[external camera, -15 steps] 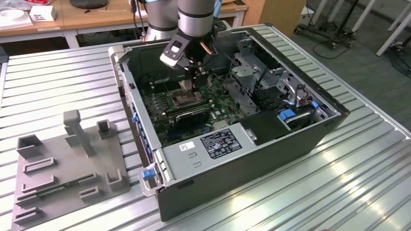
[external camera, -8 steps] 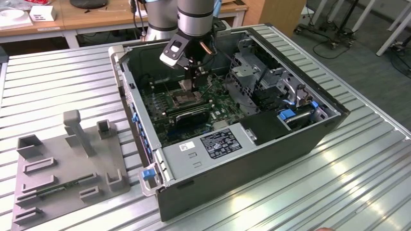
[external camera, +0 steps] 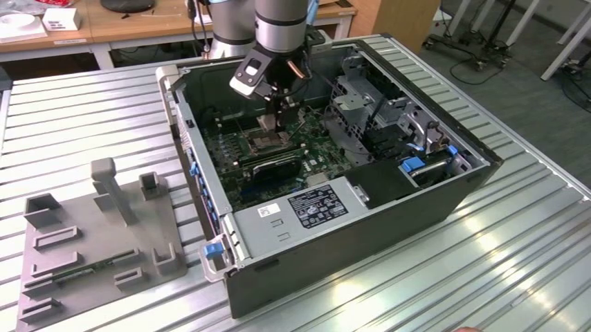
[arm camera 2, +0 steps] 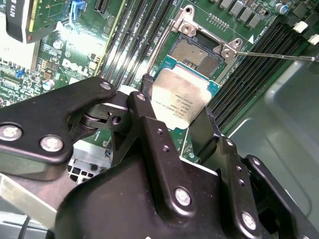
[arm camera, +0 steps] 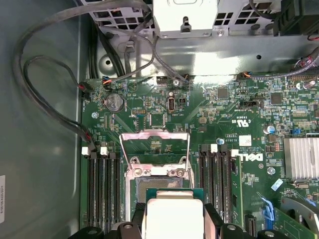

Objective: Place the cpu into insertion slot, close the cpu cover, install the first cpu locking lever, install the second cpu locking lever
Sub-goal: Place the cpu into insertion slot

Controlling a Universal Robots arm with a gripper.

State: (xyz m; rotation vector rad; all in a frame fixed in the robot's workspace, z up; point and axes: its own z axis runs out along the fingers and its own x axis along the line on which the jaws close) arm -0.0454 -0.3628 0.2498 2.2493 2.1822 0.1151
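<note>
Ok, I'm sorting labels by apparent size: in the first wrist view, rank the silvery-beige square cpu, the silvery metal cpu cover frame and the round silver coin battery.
1-2. cpu cover frame and cpu: look alike; the cpu is nearer the camera and partly cropped, so unranked.
3. coin battery: clearly smallest.

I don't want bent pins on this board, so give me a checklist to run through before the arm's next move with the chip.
1. cpu clamped in the gripper: ok.
2. cpu cover raised off the insertion slot: ok.
3. Visible part of the slot bare, nothing lying in it: ok.
4. cpu square with the slot and turned the right way: cannot tell.
5. cpu seated in the slot: not ok, it hangs above it.
</note>
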